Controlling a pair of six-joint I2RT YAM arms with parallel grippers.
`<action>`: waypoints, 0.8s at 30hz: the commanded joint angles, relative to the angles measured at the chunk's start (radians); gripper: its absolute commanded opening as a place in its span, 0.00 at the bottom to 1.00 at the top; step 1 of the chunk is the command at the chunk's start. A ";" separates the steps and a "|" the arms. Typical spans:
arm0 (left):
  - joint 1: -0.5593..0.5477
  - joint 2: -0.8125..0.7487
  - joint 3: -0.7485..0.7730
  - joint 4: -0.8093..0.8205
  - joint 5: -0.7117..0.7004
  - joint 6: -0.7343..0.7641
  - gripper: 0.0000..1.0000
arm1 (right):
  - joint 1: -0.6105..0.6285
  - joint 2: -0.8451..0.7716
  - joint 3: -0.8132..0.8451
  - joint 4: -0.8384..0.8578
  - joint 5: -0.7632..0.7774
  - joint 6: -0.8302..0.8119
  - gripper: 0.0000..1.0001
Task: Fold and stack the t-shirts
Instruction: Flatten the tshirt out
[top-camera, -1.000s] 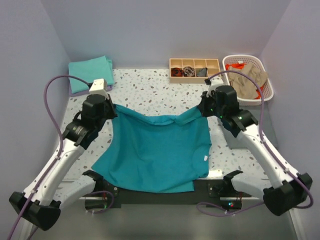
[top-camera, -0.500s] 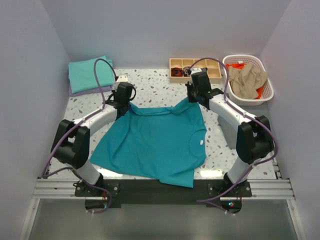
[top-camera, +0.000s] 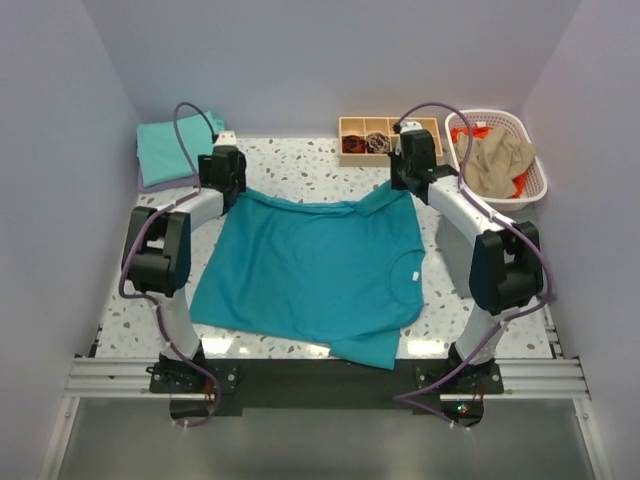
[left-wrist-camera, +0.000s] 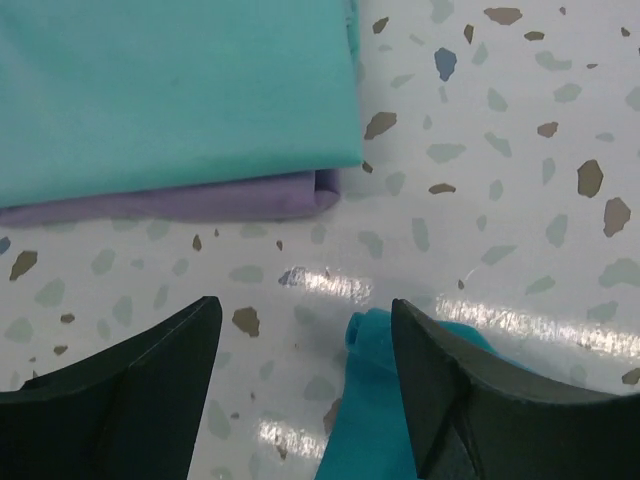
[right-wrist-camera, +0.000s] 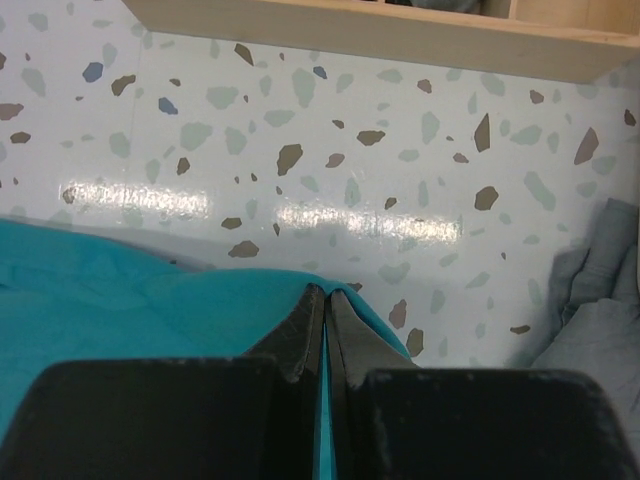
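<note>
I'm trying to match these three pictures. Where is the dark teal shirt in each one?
Top view: the teal shirt lies spread mid-table, between the two arms.
Left wrist: only a corner shows, bottom centre, between the fingers of the open left gripper.
Right wrist: it is at lower left, with an edge pinched in the shut right gripper.
Shared landmark: the speckled table, visible in all three.

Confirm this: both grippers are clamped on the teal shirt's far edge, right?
Not quite: only the right gripper is clamped on the far edge of the teal shirt. The left gripper is open, the fabric lying loose between its jaws, as the left wrist view shows.
</note>
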 joint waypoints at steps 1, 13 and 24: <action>0.005 0.092 0.115 0.091 0.116 0.103 0.74 | -0.006 0.025 0.038 0.049 -0.015 -0.013 0.00; 0.004 -0.027 -0.013 0.069 0.394 0.033 0.75 | -0.012 0.035 0.095 0.001 -0.077 -0.003 0.00; 0.005 0.144 0.115 -0.010 0.402 -0.001 0.81 | -0.012 0.000 0.026 -0.033 -0.147 0.026 0.00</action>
